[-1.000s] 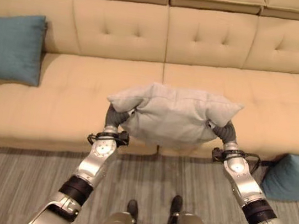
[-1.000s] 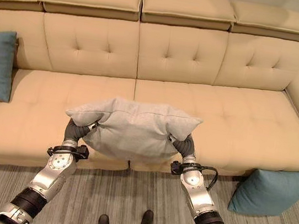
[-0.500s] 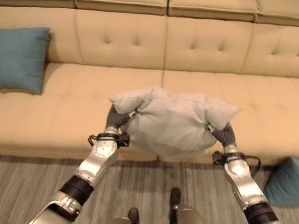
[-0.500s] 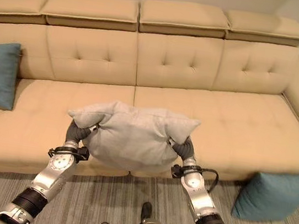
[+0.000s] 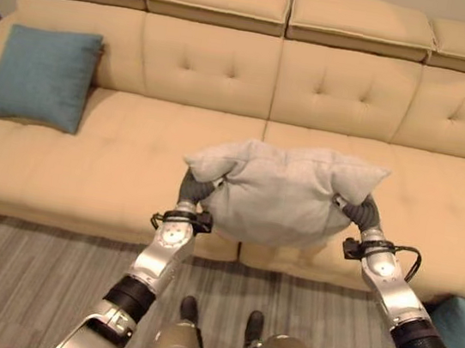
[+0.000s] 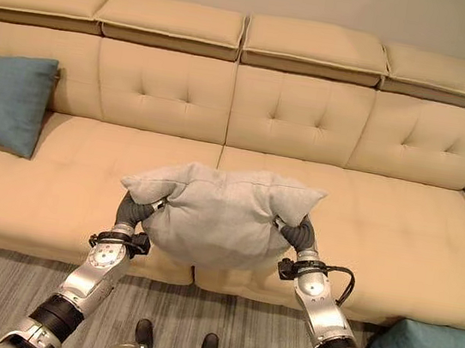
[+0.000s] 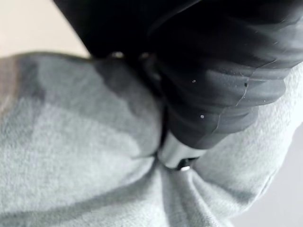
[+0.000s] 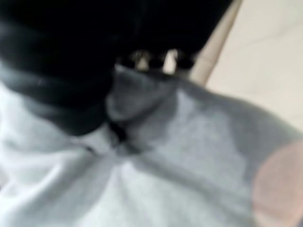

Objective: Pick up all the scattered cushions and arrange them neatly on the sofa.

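Holding grey cushion as before, both robot hands, sofa view shifted

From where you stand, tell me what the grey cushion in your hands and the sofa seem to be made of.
Grey cushion: soft woven or knit fabric, matte, probably loosely stuffed; it puckers and dents where the left hand and right hand squeeze its sides.

Sofa: smooth beige upholstery, likely leather or faux leather; its button-tufted back and even panels carry a slight sheen, though a fine fabric can't be excluded.
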Motion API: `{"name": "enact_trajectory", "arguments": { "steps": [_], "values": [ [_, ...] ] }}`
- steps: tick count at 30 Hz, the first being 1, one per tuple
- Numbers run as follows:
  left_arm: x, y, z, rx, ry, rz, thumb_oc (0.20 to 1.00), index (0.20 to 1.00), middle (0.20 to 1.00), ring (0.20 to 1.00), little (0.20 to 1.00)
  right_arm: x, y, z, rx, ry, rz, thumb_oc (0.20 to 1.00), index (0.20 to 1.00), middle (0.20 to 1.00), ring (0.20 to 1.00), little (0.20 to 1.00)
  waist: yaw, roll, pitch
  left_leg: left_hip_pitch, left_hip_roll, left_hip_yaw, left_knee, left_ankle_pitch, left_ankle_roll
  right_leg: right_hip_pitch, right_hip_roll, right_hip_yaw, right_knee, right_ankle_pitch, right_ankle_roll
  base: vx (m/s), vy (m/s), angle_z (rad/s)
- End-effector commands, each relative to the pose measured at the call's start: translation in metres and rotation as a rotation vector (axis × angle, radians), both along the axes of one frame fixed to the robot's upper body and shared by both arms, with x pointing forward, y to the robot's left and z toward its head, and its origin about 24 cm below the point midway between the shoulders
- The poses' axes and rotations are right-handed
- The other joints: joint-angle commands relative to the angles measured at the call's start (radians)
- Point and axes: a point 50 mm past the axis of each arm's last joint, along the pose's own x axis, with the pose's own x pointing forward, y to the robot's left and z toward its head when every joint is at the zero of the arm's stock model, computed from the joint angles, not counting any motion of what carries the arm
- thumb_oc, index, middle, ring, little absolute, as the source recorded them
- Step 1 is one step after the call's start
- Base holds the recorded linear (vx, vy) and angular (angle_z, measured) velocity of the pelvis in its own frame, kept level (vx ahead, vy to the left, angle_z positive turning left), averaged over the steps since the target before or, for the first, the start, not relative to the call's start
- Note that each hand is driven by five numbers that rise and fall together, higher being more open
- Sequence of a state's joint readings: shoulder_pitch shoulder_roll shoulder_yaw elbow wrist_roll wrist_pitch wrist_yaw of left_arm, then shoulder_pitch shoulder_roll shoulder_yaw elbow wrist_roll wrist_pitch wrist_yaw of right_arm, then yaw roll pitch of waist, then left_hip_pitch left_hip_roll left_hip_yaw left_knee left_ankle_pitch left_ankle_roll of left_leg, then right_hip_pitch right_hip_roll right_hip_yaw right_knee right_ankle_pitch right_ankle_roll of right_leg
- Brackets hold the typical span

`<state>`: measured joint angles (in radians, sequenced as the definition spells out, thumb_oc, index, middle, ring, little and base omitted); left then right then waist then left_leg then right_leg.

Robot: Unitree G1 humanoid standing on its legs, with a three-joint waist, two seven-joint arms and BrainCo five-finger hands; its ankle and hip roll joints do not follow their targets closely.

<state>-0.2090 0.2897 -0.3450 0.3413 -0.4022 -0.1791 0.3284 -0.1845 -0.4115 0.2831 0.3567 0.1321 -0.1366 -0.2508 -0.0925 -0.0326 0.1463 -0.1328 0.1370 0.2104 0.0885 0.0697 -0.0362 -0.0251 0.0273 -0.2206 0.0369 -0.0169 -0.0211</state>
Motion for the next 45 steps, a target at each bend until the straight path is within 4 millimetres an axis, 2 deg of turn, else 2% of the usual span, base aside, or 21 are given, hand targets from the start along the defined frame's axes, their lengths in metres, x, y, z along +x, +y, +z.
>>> {"name": "enact_trajectory", "arguments": {
  "steps": [1,2,3,5,7,9,10,11,12,15,17,19,20,22,23,26,29,32,36,39,45],
  "values": [
    [0.013,-0.041,0.053,-0.048,-0.267,-0.187,0.2,0.2,0.2,0.2,0.2,0.012,0.049,0.043,0.082,-0.234,0.171,0.2,0.2,0.2,0.2,0.2,0.039,-0.044,-0.053,0.022,-0.055,0.035,0.025,-0.045,-0.018,0.063,-0.111,0.086,0.104,-0.067,0.155,0.14,0.148,-0.17],
    [0.013,-0.041,0.053,-0.048,-0.267,-0.187,0.2,0.2,0.2,0.2,0.2,0.012,0.049,0.043,0.082,-0.234,0.171,0.2,0.2,0.2,0.2,0.2,0.041,-0.045,-0.053,0.023,-0.056,0.037,0.026,-0.046,-0.017,0.063,-0.112,0.088,0.105,-0.069,0.156,0.18,0.242,-0.09],
    [0.012,-0.038,0.053,-0.044,-0.264,-0.182,0.2,0.2,0.2,0.2,0.2,0.012,0.051,0.042,0.078,-0.229,0.18,0.2,0.2,0.2,0.2,0.2,0.048,-0.048,-0.051,0.044,-0.074,0.048,0.032,-0.078,0.006,0.042,-0.144,0.1,0.181,-0.039,0.183,0.14,0.226,-0.06],
    [0.014,-0.037,0.056,-0.039,-0.275,-0.184,0.2,0.2,0.2,0.2,0.2,0.014,0.053,0.044,0.08,-0.237,0.184,0.2,0.2,0.2,0.2,0.2,0.047,-0.046,-0.044,0.057,-0.084,0.057,0.03,-0.089,0.022,0.001,-0.169,0.108,0.263,0.025,0.207,0.14,0.249,-0.22],
    [0.015,-0.035,0.057,-0.025,-0.281,-0.181,0.2,0.2,0.2,0.2,0.2,0.014,0.056,0.045,0.087,-0.239,0.191,0.2,0.2,0.2,0.2,0.2,0.041,-0.039,-0.04,0.085,-0.09,0.061,0.022,-0.107,0.033,-0.03,-0.178,0.103,0.33,0.036,0.204,0.15,0.183,-0.13],
    [0.016,-0.032,0.058,-0.015,-0.283,-0.172,0.2,0.2,0.2,0.2,0.2,0.014,0.057,0.046,0.093,-0.24,0.194,0.2,0.2,0.2,0.2,0.2,0.025,-0.032,-0.04,0.117,-0.097,0.052,0.008,-0.119,0.036,-0.083,-0.143,0.12,0.352,0.028,0.19,0.19,0.153,0.14],
    [0.016,-0.032,0.058,-0.017,-0.286,-0.17,0.2,0.2,0.2,0.2,0.2,0.015,0.057,0.047,0.089,-0.241,0.199,0.2,0.2,0.2,0.2,0.2,0.014,-0.029,-0.037,0.133,-0.105,0.043,-0.003,-0.122,0.037,-0.124,-0.11,0.135,0.337,0.02,0.179,0.13,0.091,0.05],
    [0.016,-0.032,0.058,-0.017,-0.286,-0.169,0.2,0.2,0.2,0.2,0.2,0.015,0.057,0.047,0.089,-0.241,0.2,0.2,0.2,0.2,0.2,0.2,0.014,-0.028,-0.036,0.135,-0.105,0.043,-0.003,-0.124,0.036,-0.123,-0.11,0.135,0.34,0.017,0.18,0.27,0.094,0.03],
    [0.019,-0.029,0.06,-0.01,-0.292,-0.154,0.2,0.2,0.2,0.2,0.2,0.019,0.059,0.051,0.096,-0.256,0.205,0.2,0.2,0.2,0.2,0.2,0.01,-0.038,-0.029,0.184,-0.132,0.05,-0.028,-0.148,0.035,-0.179,-0.129,0.047,0.172,0.049,0.175,0.21,0.045,-0.04],
    [0.019,-0.026,0.06,-0.012,-0.292,-0.141,0.2,0.2,0.2,0.2,0.2,0.02,0.061,0.052,0.096,-0.259,0.21,0.2,0.2,0.2,0.2,0.2,0.003,-0.04,-0.024,0.209,-0.139,0.047,-0.033,-0.16,0.024,-0.182,-0.134,-0.016,0.069,0.078,0.189,0.18,0.015,-0.25],
    [0.018,-0.026,0.058,-0.011,-0.286,-0.139,0.2,0.2,0.2,0.2,0.2,0.019,0.061,0.05,0.091,-0.254,0.215,0.2,0.2,0.2,0.2,0.2,-0.001,-0.042,-0.025,0.219,-0.144,0.044,-0.038,-0.163,0.023,-0.183,-0.129,-0.024,0.036,0.09,0.194,0.14,-0.001,0.05],
    [0.017,-0.027,0.055,-0.024,-0.276,-0.141,0.2,0.2,0.2,0.2,0.2,0.017,0.059,0.049,0.079,-0.249,0.217,0.2,0.2,0.2,0.2,0.2,-0.015,-0.045,-0.028,0.23,-0.157,0.019,-0.036,-0.174,0.024,-0.192,-0.105,0.032,0.031,0.104,0.196,0.28,-0.029,0.03],
    [0.015,-0.031,0.05,-0.025,-0.264,-0.16,0.2,0.2,0.2,0.2,0.2,0.015,0.056,0.046,0.063,-0.237,0.215,0.2,0.2,0.2,0.2,0.2,-0.015,-0.05,-0.043,0.243,-0.166,0.009,-0.023,-0.202,0.026,-0.162,-0.11,0.038,0.017,0.11,0.191,0.34,-0.058,0.24],
    [0.013,-0.034,0.048,-0.029,-0.255,-0.173,0.2,0.2,0.2,0.2,0.2,0.013,0.052,0.044,0.061,-0.235,0.205,0.2,0.2,0.2,0.2,0.2,-0.022,-0.05,-0.048,0.244,-0.169,0.002,-0.013,-0.208,0.026,-0.153,-0.099,0.065,0.021,0.111,0.183,0.26,-0.049,0.43],
    [0.011,-0.037,0.046,-0.052,-0.247,-0.186,0.2,0.2,0.2,0.2,0.2,0.011,0.045,0.044,0.059,-0.234,0.186,0.2,0.2,0.2,0.2,0.2,-0.031,-0.044,-0.061,0.247,-0.165,-0.011,0.028,-0.226,0.011,-0.13,-0.095,0.06,0.019,0.106,0.172,0.26,-0.083,0.26],
    [0.012,-0.043,0.045,-0.064,-0.237,-0.211,0.2,0.2,0.2,0.2,0.2,0.007,0.036,0.042,0.066,-0.234,0.161,0.2,0.2,0.2,0.2,0.2,-0.047,-0.049,-0.067,0.188,-0.116,-0.005,0.239,-0.156,-0.063,-0.065,-0.091,0.046,-0.018,0.095,0.144,0.23,-0.128,0.35],
    [0.014,-0.047,0.05,-0.076,-0.25,-0.216,0.2,0.2,0.2,0.2,0.2,0.007,0.035,0.045,0.076,-0.243,0.161,0.2,0.2,0.2,0.2,0.2,-0.034,-0.057,-0.058,0.128,-0.093,-0.029,0.306,-0.14,-0.073,-0.02,-0.078,0.049,-0.047,0.073,0.127,0.13,-0.085,0.29],
    [0.015,-0.048,0.051,-0.061,-0.253,-0.221,0.2,0.2,0.2,0.2,0.2,0.008,0.034,0.046,0.082,-0.246,0.151,0.2,0.2,0.2,0.2,0.2,-0.028,-0.064,-0.058,0.1,-0.063,-0.034,0.174,-0.174,-0.046,0.0,-0.093,0.059,-0.056,0.063,0.142,0.14,0.023,-0.01],
    [0.018,-0.048,0.058,-0.084,-0.277,-0.196,0.2,0.2,0.2,0.2,0.2,0.01,0.035,0.047,0.067,-0.252,0.143,0.2,0.2,0.2,0.2,0.2,0.001,-0.039,-0.047,0.053,-0.018,-0.102,-0.017,-0.022,-0.072,0.021,-0.083,0.085,-0.038,0.03,0.143,0.13,0.098,-0.21],
    [0.018,-0.046,0.062,-0.093,-0.292,-0.196,0.2,0.2,0.2,0.2,0.2,0.009,0.032,0.049,0.066,-0.262,0.133,0.2,0.2,0.2,0.2,0.2,-0.005,-0.033,-0.048,0.074,-0.021,-0.072,-0.045,-0.024,-0.067,0.031,-0.094,0.085,-0.015,0.011,0.146,0.12,0.171,-0.25],
    [0.02,-0.033,0.069,-0.045,-0.322,-0.172,0.2,0.2,0.2,0.2,0.2,0.018,0.042,0.057,0.07,-0.283,0.151,0.2,0.2,0.2,0.2,0.2,0.022,-0.033,-0.059,0.119,-0.074,-0.045,-0.043,-0.073,-0.025,0.028,-0.144,0.125,0.034,0.008,0.176,0.11,0.199,-0.23]
  ]
}}
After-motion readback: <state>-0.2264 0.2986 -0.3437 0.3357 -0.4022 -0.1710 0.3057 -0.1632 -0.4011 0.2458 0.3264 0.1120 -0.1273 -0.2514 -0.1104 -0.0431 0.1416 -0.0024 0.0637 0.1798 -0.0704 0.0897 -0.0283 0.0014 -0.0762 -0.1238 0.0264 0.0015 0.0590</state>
